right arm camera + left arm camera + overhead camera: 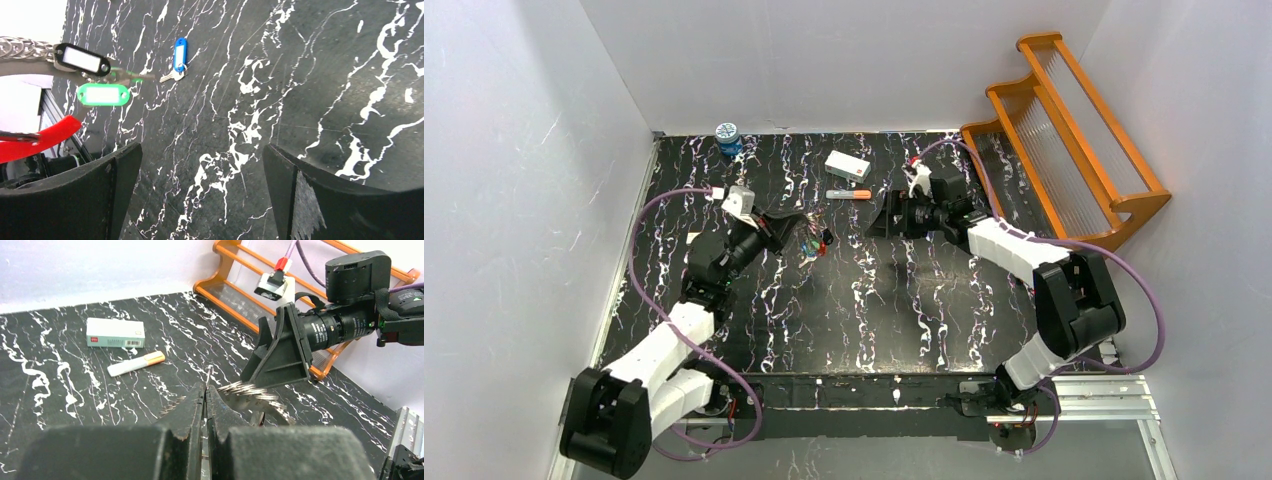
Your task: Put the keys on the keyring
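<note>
My left gripper (792,228) (206,390) is shut on the keyring, whose thin wire sticks up between its pads. The loop's braided silver part (255,392) (20,47) and its red part (45,135) (827,238) hang well above the table. A green tag (102,94) and a black tag (82,58) hang close by the loop. A blue-tagged key (180,54) lies loose on the table beyond them. My right gripper (886,215) (200,150) (277,360) is open and empty, facing the loop from the right, a short way off.
A white box (847,165) (115,333) and an orange-tipped marker (849,194) (136,363) lie behind the grippers. A blue jar (727,136) stands at the back left. An orange rack (1064,130) (235,285) leans at the back right corner.
</note>
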### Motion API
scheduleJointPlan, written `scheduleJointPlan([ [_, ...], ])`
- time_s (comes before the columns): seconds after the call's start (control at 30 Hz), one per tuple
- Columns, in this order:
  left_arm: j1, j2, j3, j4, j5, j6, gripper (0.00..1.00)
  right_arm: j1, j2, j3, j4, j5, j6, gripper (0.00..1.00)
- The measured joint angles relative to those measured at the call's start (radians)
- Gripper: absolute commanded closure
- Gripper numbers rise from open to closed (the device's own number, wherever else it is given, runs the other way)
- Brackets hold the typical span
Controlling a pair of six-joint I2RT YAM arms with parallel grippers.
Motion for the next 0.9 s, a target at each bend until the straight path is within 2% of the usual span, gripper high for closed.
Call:
scheduleJointPlan([
  [0.37, 0.000, -0.192, 0.023, -0.287, -0.039, 0.127, 1.00, 0.156, -0.049, 0.001, -0.104, 0.125, -0.027, 0.01],
  [0.57, 0.000, -0.190, 0.064, -0.420, -0.075, 0.161, 1.00, 0.214, -0.048, 0.015, -0.130, 0.161, -0.024, 0.01],
  [0.9, 0.000, -0.113, 0.135, -0.494, -0.146, 0.160, 1.00, 0.214, 0.029, 0.149, -0.152, 0.173, -0.035, 0.03],
])
